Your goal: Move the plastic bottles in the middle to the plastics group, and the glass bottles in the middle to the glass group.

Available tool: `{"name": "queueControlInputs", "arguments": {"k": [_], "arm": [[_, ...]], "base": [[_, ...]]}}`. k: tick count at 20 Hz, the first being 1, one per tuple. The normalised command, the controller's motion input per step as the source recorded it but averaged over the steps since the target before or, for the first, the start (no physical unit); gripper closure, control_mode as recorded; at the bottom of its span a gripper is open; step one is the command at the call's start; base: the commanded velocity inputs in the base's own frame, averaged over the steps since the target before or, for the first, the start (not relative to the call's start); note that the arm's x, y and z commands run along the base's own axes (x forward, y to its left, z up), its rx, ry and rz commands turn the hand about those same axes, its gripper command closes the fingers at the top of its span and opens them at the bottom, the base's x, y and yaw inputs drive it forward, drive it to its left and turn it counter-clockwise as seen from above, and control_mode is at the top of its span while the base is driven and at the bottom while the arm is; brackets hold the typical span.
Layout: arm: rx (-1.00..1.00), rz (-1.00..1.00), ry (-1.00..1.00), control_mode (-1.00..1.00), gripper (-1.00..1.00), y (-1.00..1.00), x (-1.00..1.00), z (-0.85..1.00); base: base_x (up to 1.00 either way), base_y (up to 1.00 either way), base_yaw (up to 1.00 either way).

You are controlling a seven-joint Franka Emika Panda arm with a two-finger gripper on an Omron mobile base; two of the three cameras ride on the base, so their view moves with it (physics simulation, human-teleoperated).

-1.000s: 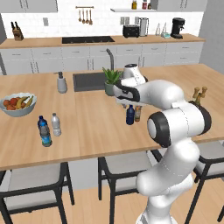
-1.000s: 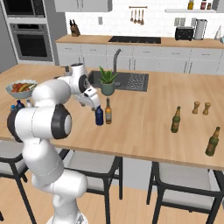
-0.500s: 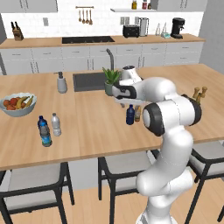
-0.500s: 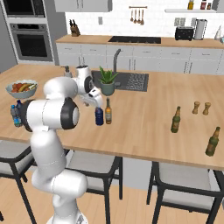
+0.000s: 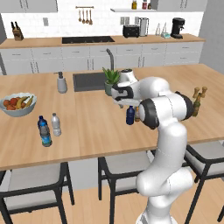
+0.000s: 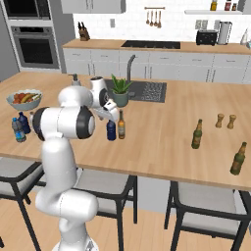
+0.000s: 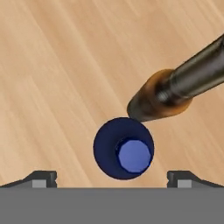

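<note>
gripper (image 7: 112,177) fingers wide, empty, above navy bottle (image 7: 124,148) | amber bottle (image 7: 168,94) just beside | potted plant (image 5: 110,80) behind

The arm (image 5: 166,109) hides part of the amber bottle (image 5: 137,114) in the left view.

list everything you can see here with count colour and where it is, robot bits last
navy bottle: 1, dark navy, mid island, directly under the hand
amber bottle: 1, amber-orange with dark neck, right beside the navy one
bottles: 3, a dark navy one, a blue-labelled one and a clear white-capped one, near the fruit bowl
green bottles: 2, dark olive, far right of the island
fruit bowl: 1, pale, left end
soap dispenser: 1, grey, by the sink
potted plant: 1, green, beside the sink
shakers: 2, tan, right side
stools: dark grey, along the front of the island
gripper: 1, dark tips, open above the navy bottle
</note>
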Motion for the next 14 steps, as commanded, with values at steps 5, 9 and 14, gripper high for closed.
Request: {"name": "queueControlInputs", "arguments": {"k": [5,9,14], "arm": [[0.0,0.0,0.01,-1.0,-1.0,-0.09,0.13,-0.12],[0.0,0.0,0.0,-1.0,-1.0,-0.03,-0.28,-0.01],[0.0,0.0,0.0,-1.0,-1.0,0.0,-0.11,0.0]], "base": [[0.0,0.0,0.0],[0.0,0.0,0.0],[0.0,0.0,0.0]]}}
